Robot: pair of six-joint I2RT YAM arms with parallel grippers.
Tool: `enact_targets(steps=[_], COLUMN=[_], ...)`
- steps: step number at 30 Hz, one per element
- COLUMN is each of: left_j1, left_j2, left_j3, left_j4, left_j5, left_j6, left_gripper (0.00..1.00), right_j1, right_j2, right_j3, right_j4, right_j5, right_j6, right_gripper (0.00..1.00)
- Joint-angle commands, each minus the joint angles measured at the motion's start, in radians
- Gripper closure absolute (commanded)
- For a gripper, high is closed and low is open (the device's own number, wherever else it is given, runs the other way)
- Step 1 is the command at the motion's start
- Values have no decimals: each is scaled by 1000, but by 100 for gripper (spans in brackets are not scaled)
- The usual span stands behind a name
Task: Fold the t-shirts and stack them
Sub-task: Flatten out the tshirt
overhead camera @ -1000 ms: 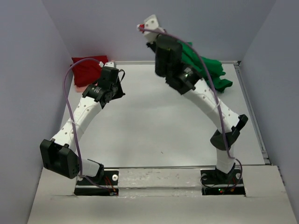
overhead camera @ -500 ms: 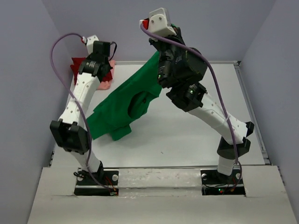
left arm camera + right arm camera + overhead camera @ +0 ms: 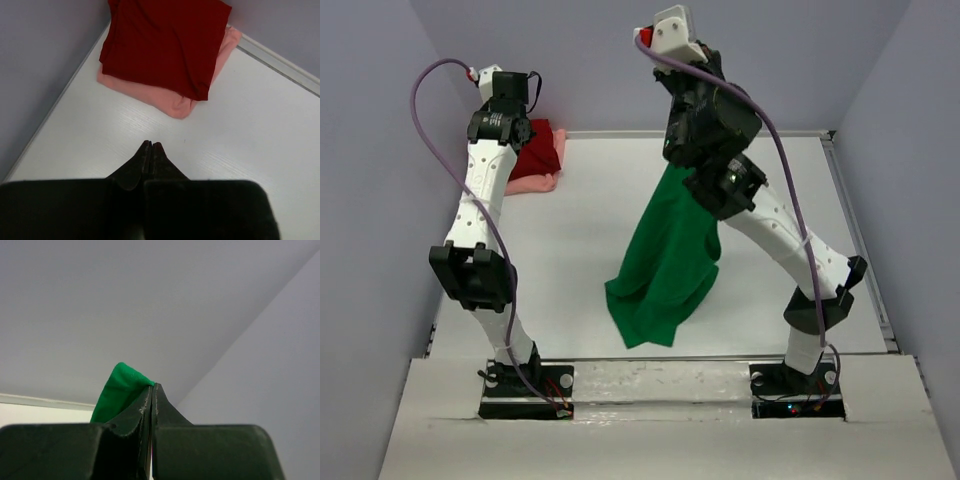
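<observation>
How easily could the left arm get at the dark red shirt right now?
Probably yes: its shut end effector hangs just short of the dark red shirt, which lies atop the pink shirt, with nothing between them.

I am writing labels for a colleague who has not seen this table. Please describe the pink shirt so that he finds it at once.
Go to the far left corner of the table, by the wall. Two folded shirts lie stacked there: the pink shirt is the bottom one, only its edges showing under the dark red shirt.
</observation>
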Motion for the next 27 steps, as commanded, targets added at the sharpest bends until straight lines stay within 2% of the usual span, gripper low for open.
enact_targets(steps=[1, 3, 5, 8, 9, 12, 20, 23, 27], left_j1=[-7, -7, -7, -7, -7, -10, -13, -13, -16], left_j2=[-145, -158, -154, -148, -146, -145, -183, -192, -194], left_j3=[-75, -79, -72, -78, -79, -81, -115, -107, -112], left_j4=[74, 78, 64, 68, 72, 70, 85, 85, 82], left_j5=[48, 54, 46, 66, 75, 98, 114, 115, 117], left_j6=[26, 32, 32, 34, 35, 38, 42, 43, 45], left_gripper=[98, 97, 97, 97, 97, 98, 97, 97, 97], right_j1=[-219, -304, -319, -267, -226, -198, -188, -188, -52], right_j2=[-14, -9, -11, -40, -61, -103, -294, -301, -206], right_j3=[-16, -33, -20, 52, 52, 9, -121, -148, -51], right_j4=[-290, -314, -314, -303, -204, -35, 11, 13, 13], right_j5=[-75, -98, -103, -101, -69, -14, 6, 17, 6], right_j6=[308, 344, 338, 310, 210, 53, 25, 29, 16], right_gripper=[100, 100, 100, 100, 100, 100, 100, 100, 100])
